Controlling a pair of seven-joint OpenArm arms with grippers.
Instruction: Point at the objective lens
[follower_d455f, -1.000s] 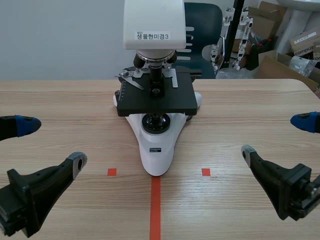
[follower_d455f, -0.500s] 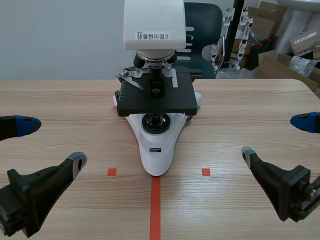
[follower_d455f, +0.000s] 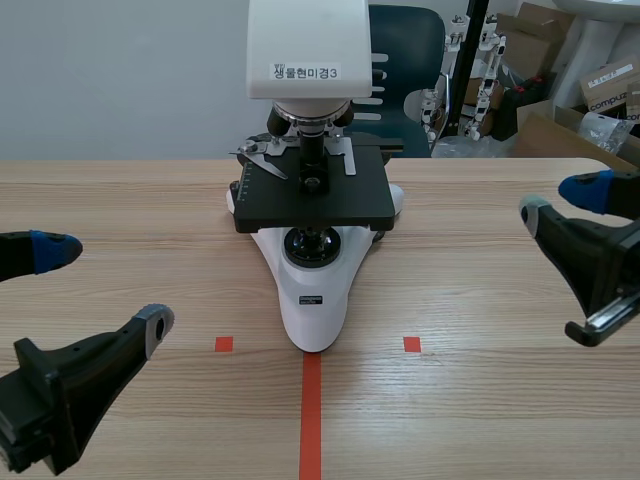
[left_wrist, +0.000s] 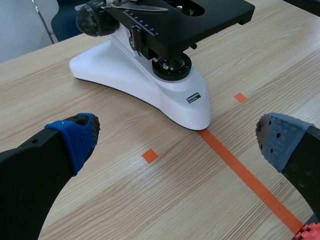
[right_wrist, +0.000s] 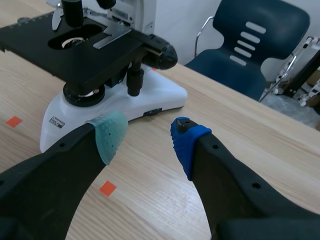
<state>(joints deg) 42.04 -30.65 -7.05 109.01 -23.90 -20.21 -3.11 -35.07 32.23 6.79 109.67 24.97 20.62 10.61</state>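
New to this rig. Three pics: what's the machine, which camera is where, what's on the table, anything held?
It is a robot with two black arms, each ending in a two-fingered gripper with soft dotted pads. The scene view looks from between the arms across a wooden table: the left gripper sits low at one side, the right gripper farther up at the other. The other two pictures come from a camera on each wrist, looking past that arm's own fingers. On the table stands a white microscope with a black stage; its objective lens points down at the stage. The orange-red tape is only marking. The left gripper is open, the right one is closing, and both hold nothing; neither touches the microscope. Behind the table are a dark chair and cardboard boxes.
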